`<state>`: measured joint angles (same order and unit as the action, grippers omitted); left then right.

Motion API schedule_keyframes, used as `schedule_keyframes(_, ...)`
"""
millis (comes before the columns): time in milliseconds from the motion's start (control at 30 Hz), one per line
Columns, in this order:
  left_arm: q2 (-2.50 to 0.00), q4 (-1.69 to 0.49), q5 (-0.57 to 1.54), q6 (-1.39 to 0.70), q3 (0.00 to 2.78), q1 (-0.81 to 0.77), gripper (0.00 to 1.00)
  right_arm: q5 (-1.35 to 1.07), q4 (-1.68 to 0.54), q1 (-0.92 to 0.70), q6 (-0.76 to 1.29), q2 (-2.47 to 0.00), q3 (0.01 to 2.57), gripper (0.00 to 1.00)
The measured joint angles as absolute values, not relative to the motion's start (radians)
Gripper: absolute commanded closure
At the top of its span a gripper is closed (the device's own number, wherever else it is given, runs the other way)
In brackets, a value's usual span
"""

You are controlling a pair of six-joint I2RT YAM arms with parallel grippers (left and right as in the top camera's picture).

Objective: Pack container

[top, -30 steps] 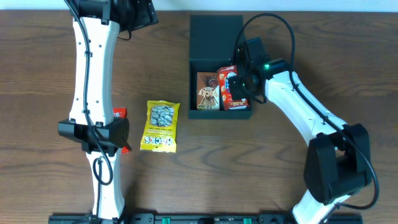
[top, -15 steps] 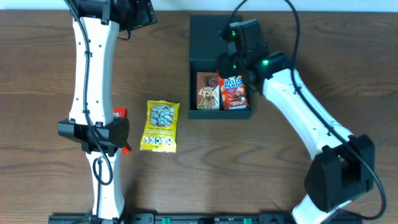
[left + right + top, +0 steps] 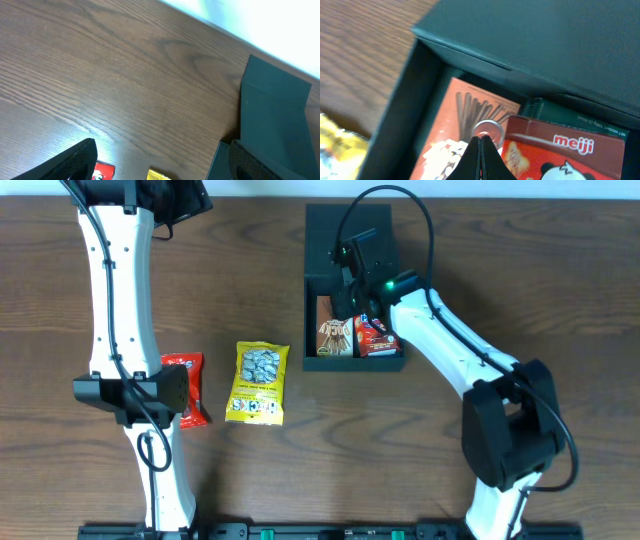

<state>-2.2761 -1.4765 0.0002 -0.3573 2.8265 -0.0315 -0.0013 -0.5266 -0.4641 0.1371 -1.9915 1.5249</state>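
The container is a dark teal square box with its flap lid open at the back. Inside lie a brown biscuit-stick pack and a red Meiji panda box, side by side. My right gripper hovers over the container's back part, shut and empty. In the right wrist view its tips meet just above the brown pack, next to the red box. My left gripper is high at the far left, open and empty.
A yellow snack bag and a red snack pack lie on the wooden table left of the container. The left arm's elbow hangs beside the red pack. The container lid shows in the left wrist view.
My right gripper left the red panda box lying in the container and moved back and left over the brown pack. My left arm swung left, uncovering the red snack pack.
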Motion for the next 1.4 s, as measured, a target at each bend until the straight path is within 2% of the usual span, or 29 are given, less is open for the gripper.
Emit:
schedule_keyframes(233,-2.276,-1.472,0.000,-0.357,2.827,-0.033,0.15,0.081,-0.526,-0.464,0.137,-1.998,1.525,0.98)
schedule_keyframes(867,-2.276,-1.470,0.000,-0.357,2.826,-0.033,0.14,0.120,-0.569,-0.426,0.138,-2.020,1.530,0.98)
schedule_keyframes(1233,-2.276,-1.482,0.000,-0.352,2.826,-0.033,0.16,0.039,-0.761,-0.417,0.058,-2.022,1.761,0.98)
schedule_keyframes(1400,-2.276,-1.484,0.000,-0.335,2.786,-0.033,0.15,0.038,-0.851,-0.317,0.064,-2.022,1.761,0.99)
